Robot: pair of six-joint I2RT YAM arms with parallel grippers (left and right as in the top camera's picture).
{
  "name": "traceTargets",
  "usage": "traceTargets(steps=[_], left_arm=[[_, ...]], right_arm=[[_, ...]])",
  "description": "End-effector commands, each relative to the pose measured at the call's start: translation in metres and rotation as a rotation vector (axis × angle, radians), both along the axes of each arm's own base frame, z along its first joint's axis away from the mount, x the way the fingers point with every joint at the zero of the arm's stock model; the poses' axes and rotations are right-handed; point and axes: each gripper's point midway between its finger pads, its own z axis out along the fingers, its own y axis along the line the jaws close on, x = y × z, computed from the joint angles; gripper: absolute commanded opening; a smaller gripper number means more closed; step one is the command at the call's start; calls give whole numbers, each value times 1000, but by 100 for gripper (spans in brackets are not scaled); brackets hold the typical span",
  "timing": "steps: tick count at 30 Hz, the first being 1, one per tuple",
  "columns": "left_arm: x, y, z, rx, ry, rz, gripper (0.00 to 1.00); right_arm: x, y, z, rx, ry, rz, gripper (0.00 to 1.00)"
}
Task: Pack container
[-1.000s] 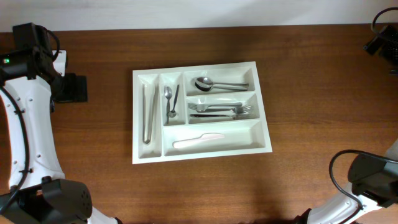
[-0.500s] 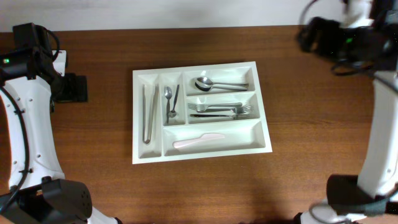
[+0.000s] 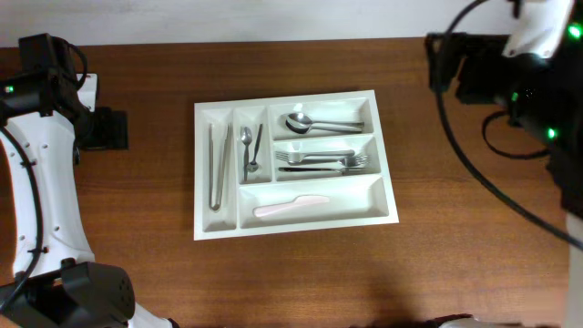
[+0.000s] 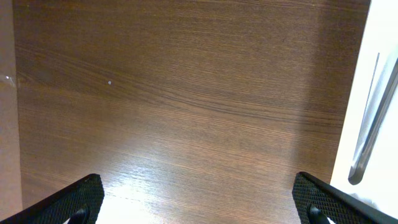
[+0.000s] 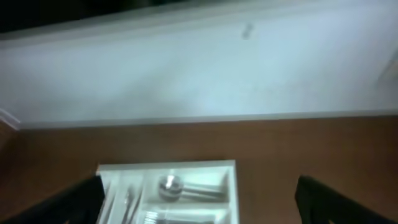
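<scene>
In the left wrist view only the tips of the left jaws show, cut off in the bottom corners. They are spread wide with nothing but counter (image 4: 186, 106) between them. At the right edge the container (image 4: 380, 37) and the tongs (image 4: 372, 134) lying in it are cropped.

Overhead, the container sits mid-counter. A white knife (image 3: 290, 207) lies in its nearest long compartment, forks (image 3: 323, 161) in the next, and spoons (image 3: 314, 121) in the farthest.

The right wrist view is blurred. The right jaws also stand wide and hold nothing. The container's lower part is cropped, with a pale wall (image 5: 199, 74) beyond.
</scene>
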Motion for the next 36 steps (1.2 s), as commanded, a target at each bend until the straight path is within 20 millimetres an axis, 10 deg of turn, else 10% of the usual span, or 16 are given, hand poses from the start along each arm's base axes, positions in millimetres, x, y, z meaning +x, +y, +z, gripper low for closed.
traceTargets(steps=[1, 20, 36], left_arm=[[0, -1, 6, -9, -27, 14, 99], [0, -1, 6, -9, -27, 14, 99], [0, -1, 6, -9, -27, 14, 99]], right_arm=[[-8, -28, -4, -52, -59, -144, 99], [-104, -61, -206, -61, -106, -237, 99], [-127, -63, -313, -56, -128, -238, 99]])
